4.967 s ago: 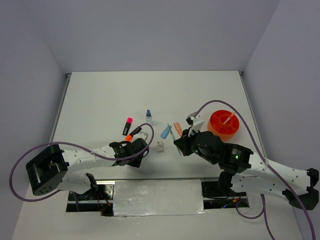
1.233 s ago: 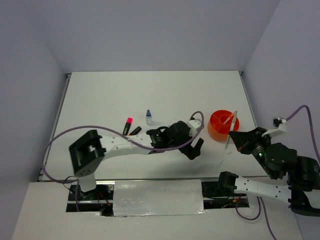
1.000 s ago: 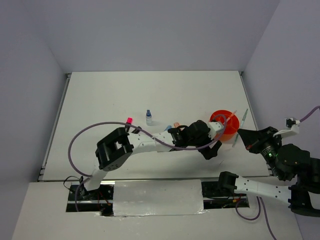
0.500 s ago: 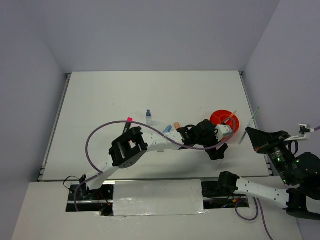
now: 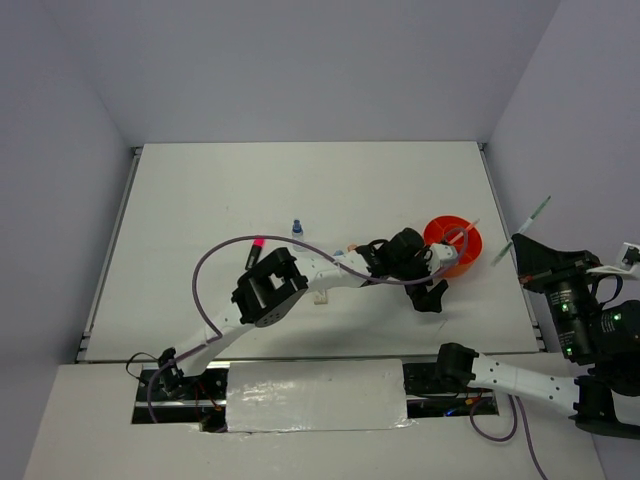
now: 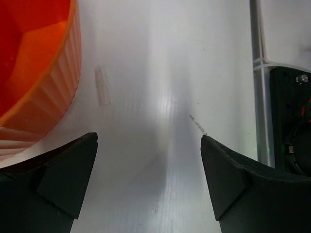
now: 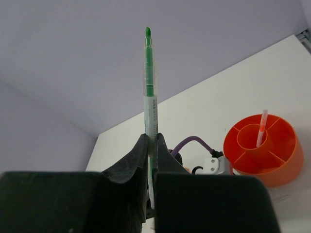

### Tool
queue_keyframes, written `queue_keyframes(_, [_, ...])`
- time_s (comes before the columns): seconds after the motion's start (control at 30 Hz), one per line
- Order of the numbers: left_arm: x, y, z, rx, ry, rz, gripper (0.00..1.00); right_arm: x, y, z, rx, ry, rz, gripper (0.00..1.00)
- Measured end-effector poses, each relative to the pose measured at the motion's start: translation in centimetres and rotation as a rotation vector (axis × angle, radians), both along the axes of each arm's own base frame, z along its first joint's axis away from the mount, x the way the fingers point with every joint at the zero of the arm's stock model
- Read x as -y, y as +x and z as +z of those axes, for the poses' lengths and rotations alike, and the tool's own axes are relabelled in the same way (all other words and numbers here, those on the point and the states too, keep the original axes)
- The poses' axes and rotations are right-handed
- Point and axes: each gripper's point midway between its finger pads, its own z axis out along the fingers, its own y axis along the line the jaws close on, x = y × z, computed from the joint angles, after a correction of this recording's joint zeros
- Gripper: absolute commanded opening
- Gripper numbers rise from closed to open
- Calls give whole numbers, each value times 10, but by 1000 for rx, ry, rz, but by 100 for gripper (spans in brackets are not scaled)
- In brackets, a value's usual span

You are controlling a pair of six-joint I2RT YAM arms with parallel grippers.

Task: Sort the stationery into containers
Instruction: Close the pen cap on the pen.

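A thin green-tipped pen [image 7: 149,97] is clamped near its middle in the right gripper [image 7: 151,140], well apart from the orange bowl [image 7: 265,177]. The left gripper [image 6: 148,143] is spread wide, empty, just beside the bowl's wall

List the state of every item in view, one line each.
left gripper: jaws open, empty, over table beside orange bowl
right gripper: shut on green-tipped pen, aloft
green-tipped pen: held, tip pointing away from the jaws
orange bowl: upright on table
orange pen: standing in the orange bowl's centre compartment, leaning
bottle: upright, cap on
pink highlighter: lying flat, capped
white block: lying on table
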Motion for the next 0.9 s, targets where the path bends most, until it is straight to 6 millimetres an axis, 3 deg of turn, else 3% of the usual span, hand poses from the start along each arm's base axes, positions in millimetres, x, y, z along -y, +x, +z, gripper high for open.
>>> queue_keyframes(0.27, [1, 1, -1, -22, -7, 7, 99, -3, 9, 5, -15, -36, -84, 0])
queue_keyframes(0.6, [8, 3, -9, 2, -24, 23, 99, -18, 15, -9, -24, -56, -84, 0])
queue_keyframes(0.9, [-2, 4, -12, 28, -86, 114, 99, -31, 18, -6, -22, -92, -61, 0])
